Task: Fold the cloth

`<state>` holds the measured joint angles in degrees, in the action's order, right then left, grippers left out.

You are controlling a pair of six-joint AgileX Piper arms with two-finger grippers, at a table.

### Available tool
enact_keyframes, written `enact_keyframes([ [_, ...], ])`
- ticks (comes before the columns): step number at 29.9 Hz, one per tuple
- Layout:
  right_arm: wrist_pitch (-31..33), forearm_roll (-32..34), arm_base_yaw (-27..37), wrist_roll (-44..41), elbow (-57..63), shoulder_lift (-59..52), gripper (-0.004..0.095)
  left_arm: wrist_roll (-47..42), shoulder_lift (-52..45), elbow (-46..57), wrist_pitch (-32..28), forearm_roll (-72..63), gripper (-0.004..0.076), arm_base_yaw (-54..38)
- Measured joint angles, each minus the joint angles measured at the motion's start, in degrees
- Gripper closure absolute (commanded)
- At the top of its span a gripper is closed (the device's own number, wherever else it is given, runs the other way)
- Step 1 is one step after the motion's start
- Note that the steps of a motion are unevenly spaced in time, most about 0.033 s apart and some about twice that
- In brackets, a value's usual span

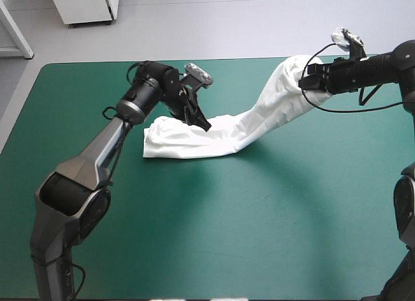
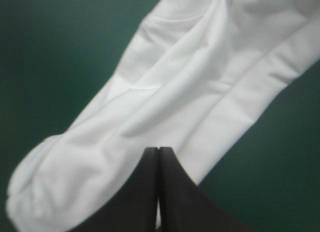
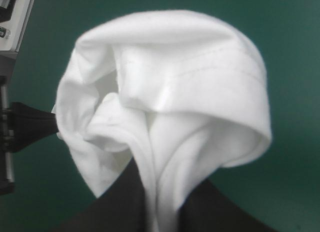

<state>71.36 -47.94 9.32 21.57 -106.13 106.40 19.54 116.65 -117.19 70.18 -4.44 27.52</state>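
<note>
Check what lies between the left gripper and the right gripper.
The T-shirt: in the high view its white band runs from the left gripper up to the right gripper, which holds its raised end.

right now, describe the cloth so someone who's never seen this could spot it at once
On the teal-green table, look at the far half. The white T-shirt runs as one long band from the tabletop by the left gripper up to the right gripper, which holds its far end raised. Nothing else on the cover is white.
</note>
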Motion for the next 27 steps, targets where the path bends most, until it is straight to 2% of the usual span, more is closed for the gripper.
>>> enact_keyframes([
  [8,-0.27,-0.32,-2.17,-0.66,-0.01,0.00,0.0922,-0.77,-14.44,-0.24,1.45,1.36,0.0746,-7.11],
  [16,-4.25,-2.27,-14.08,-0.73,-0.01,0.00,0.0922,-2.00,-27.22,0.97,1.94,1.75,0.0746,-11.06],
  [27,-12.96,-3.14,-28.77,-2.03,-0.19,5.21,0.0922,-2.00,-42.10,18.88,1.94,1.75,0.0746,-11.06],
])
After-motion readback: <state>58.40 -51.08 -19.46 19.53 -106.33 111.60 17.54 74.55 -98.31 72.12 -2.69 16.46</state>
